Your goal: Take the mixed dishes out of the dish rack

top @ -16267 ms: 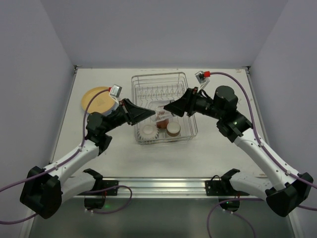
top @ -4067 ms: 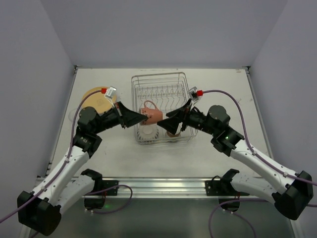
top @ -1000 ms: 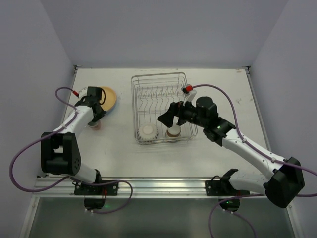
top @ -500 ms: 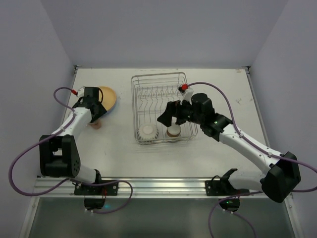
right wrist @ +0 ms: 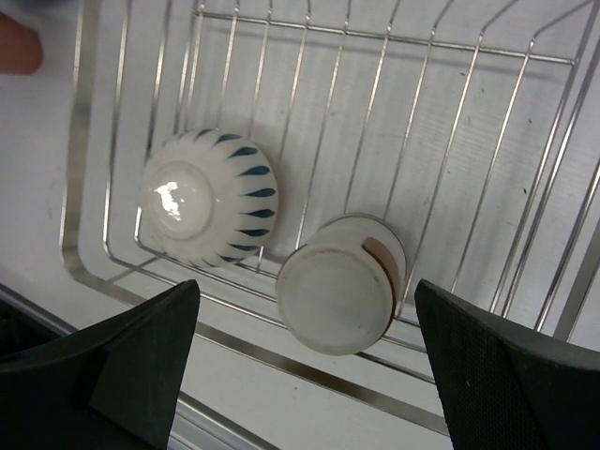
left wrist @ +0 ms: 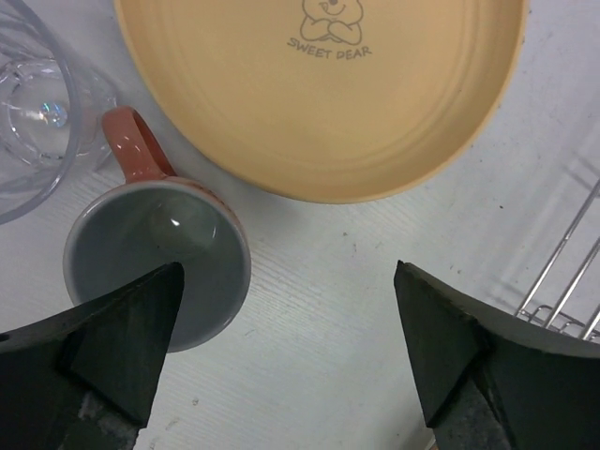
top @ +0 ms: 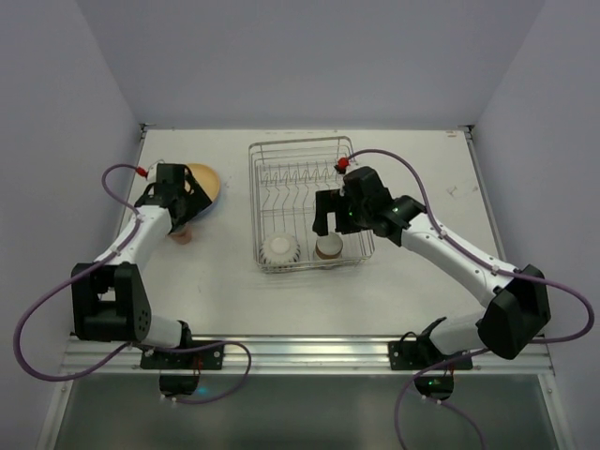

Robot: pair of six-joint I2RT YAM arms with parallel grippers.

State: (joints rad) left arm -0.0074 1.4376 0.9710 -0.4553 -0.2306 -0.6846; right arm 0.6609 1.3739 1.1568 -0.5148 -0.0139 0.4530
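The pink mug stands upright on the table beside the yellow-orange plate and a clear glass. My left gripper hovers open just above it, one finger over the mug's rim, holding nothing. From the top view, the left gripper is by the mug and plate. The dish rack holds an upturned white bowl and an upturned brown-and-cream cup. My right gripper is open above the cup, its fingers either side of it and apart from it.
The rack's near rail and upright prongs surround the bowl and cup. The rack's corner wire lies right of my left gripper. Side walls enclose the table left and right.
My left gripper has opened and let go of the pink mug, which now stands on the table. The right gripper has swung in over the cup in the rack.
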